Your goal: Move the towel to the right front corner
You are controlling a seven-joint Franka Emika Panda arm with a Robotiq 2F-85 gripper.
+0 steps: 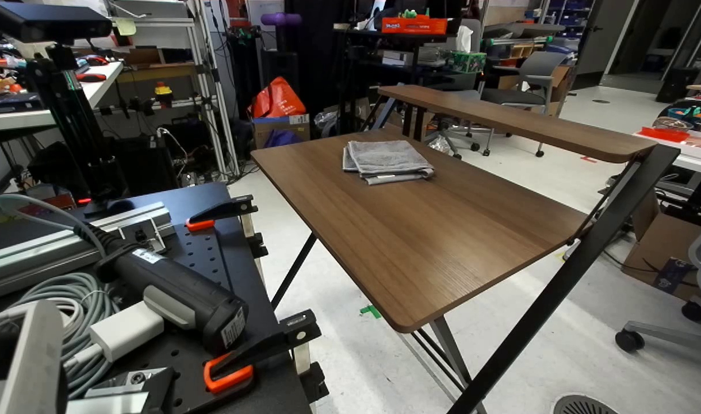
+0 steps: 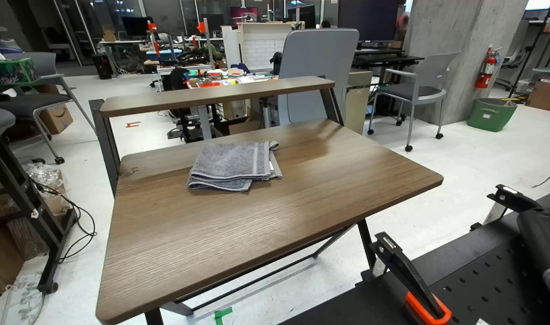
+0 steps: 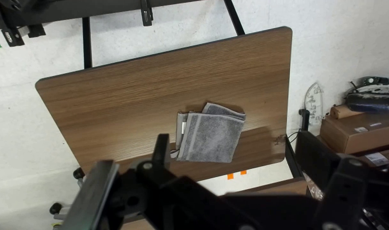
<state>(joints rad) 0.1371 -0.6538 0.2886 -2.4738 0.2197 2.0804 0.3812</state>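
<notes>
The grey folded towel (image 1: pixel 387 158) lies flat on the brown wood-look tabletop (image 1: pixel 431 241), nearer the side with the raised shelf. It also shows in an exterior view (image 2: pixel 232 164) and in the wrist view (image 3: pixel 213 137), with a small loop and a white tag at one edge. The tabletop's corners show as bare wood in an exterior view (image 2: pixel 114 311); nothing marks which is the right front one. My gripper (image 3: pixel 234 137) is open and empty, its fingers wide apart, high above the tabletop with the towel below between them. The gripper is outside both exterior views.
A narrow raised brown shelf (image 1: pixel 517 123) on slanted black legs runs along one long side. Opposite stands a black bench (image 2: pixel 473 271) with clamps (image 1: pixel 229 374), a black cylindrical device (image 1: pixel 177 284) and cables. A cardboard box (image 3: pixel 360 131) stands beyond one short end.
</notes>
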